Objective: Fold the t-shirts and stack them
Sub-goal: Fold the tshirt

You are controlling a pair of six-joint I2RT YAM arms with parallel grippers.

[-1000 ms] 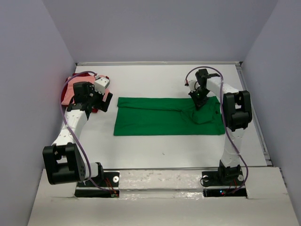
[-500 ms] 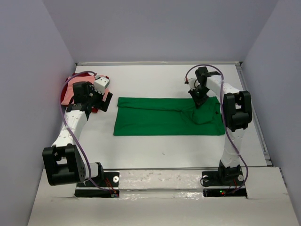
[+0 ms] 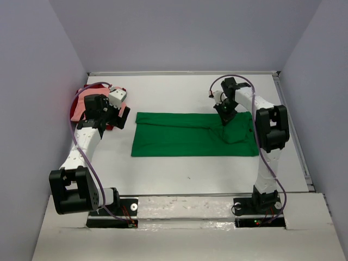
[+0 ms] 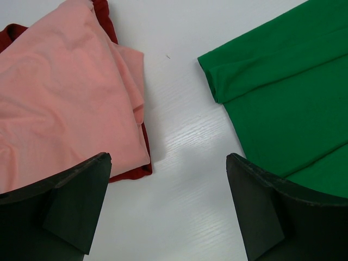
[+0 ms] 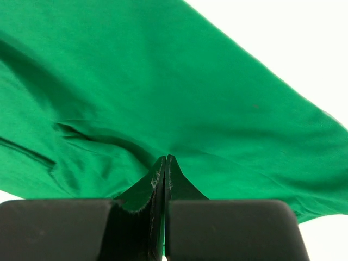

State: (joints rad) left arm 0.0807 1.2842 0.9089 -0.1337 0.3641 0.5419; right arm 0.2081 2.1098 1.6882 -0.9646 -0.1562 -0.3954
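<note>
The bright green t-shirt [image 3: 190, 134] lies flat in a long folded band across the middle of the table. My right gripper [image 3: 224, 115] is shut on nothing over its far right part; in the right wrist view the jaws [image 5: 165, 163] meet with green cloth [image 5: 163, 81] beneath them. The salmon pink t-shirt [image 4: 60, 92] lies on the dark red t-shirt [image 4: 130, 173] at the far left. My left gripper [image 3: 116, 113] hovers open and empty over the bare strip between that pile and the green shirt's left end [image 4: 283, 98].
Grey walls close in the table on the left, far and right sides. A raised rail [image 3: 296, 130] runs along the right edge. The arm bases [image 3: 185, 209] stand at the near edge.
My right gripper has moved slightly left and away along the green shirt's far edge, still shut and empty. The left arm has not moved.
</note>
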